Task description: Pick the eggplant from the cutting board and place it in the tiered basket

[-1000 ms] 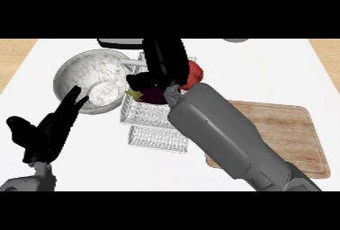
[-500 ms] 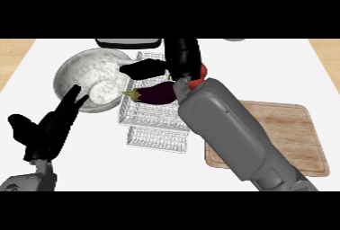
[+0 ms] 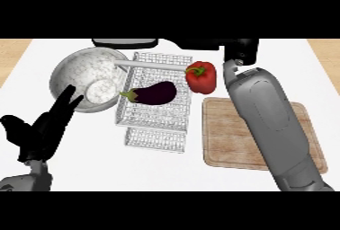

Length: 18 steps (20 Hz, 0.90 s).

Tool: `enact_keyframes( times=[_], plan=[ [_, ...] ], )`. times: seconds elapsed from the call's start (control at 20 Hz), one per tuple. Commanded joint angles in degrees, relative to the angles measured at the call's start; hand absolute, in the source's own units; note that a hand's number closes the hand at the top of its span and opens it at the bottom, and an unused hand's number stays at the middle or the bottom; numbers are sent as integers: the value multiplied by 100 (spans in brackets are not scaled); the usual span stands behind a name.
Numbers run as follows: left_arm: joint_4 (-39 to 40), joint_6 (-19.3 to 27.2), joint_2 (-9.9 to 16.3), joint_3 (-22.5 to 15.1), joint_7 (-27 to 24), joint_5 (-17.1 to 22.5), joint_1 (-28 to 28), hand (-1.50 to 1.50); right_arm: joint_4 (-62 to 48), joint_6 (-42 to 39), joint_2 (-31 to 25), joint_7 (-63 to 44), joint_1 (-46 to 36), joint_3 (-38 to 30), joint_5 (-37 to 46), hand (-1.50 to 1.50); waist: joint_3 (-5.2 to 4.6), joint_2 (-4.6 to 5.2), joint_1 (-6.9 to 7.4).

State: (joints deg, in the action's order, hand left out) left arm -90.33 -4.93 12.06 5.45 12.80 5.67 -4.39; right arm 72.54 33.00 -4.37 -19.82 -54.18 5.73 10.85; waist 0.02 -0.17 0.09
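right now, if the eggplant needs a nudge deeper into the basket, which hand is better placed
Probably the right hand: it sits just past the tiered basket's top right corner, beside the red pepper, near the eggplant lying in the upper tier. The left hand rests open at the lower left, farther off.

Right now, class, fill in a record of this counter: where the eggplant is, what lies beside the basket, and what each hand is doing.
eggplant: lying in the tiered basket, upper tier
cutting board: bare where visible
red pepper: right of basket
bowl: left of basket
left hand: open, resting at lower left
right hand: raised beyond the pepper; holding nothing visible
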Motion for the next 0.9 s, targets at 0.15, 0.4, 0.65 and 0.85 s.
enact_keyframes(
  times=[0.15,0.4,0.65,0.85],
  plan=[
    [69,-20,-95,-51,-114,-69,101,0,761,-572,-1071,25,716,-1030,-644,-150,0,8,-60],
    [-79,74,-95,3,284,-2,-55,0,1089,-1424,-1964,205,1241,-1859,-1352,-150,4,8,-73],
    [-379,-36,-122,-54,126,-56,316,0,621,-2030,-2441,591,1370,-2459,-1789,-150,2,15,22],
    [-120,134,-249,-130,82,-263,-40,0,360,-2613,-2789,862,1592,-2786,-2139,-150,-1,20,0]
  ],
)
